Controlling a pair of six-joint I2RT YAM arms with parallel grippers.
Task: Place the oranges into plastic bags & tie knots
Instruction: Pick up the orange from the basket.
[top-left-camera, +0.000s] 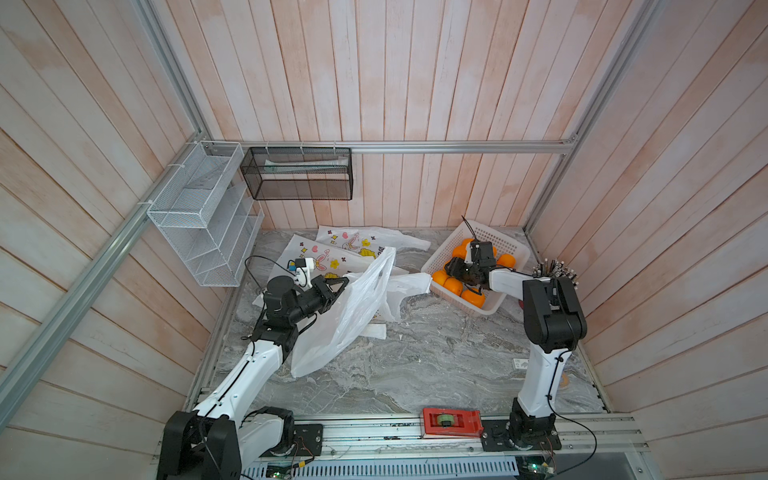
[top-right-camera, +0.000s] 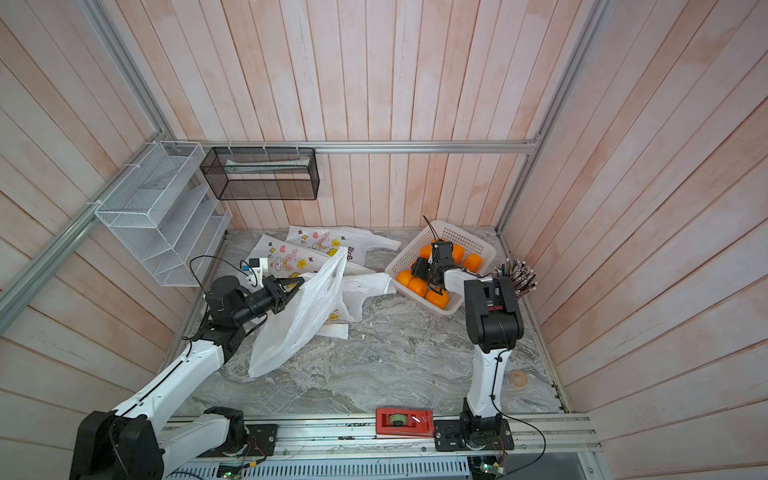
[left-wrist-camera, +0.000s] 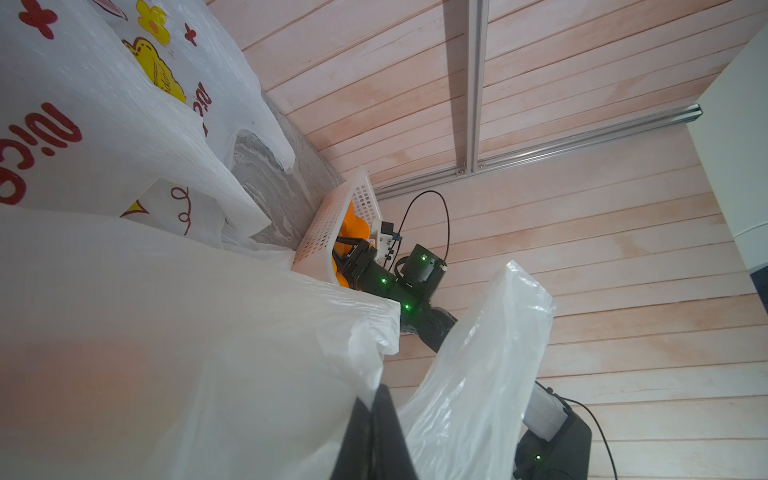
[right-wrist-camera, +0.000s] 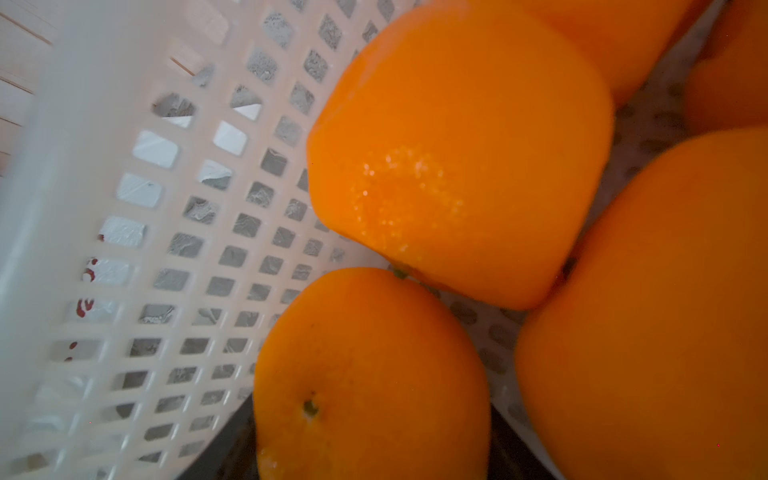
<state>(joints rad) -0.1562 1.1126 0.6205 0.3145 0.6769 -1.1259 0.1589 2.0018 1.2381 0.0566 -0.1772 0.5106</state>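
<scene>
Pinched together, the left jaws hold the rim of a plain white plastic bag. It hangs limp from them with its lower end lying on the table. In the left wrist view one handle loop stands free beside the pinch. The right jaws are down in the white perforated basket among the oranges, one on each side of a single orange. Whether they press on it I cannot tell.

More printed bags lie flat at the back of the table, between the held bag and the basket. No fruit shows through the held bag and no knot shows anywhere, so the job looks to be at its first pick.

The orange should be firm and fairly weighty, with a smooth, rounded peel that could roll or squirt out of a shallow grip. It is best taken across its widest part, squarely, clear of its neighbours. The bag is thin, slack film with no shape of its own and probably slippery. A hold on the rim or a loop suits it, and the mouth will likely sag shut unless it is spread. The loops are the part to keep free for tying.
</scene>
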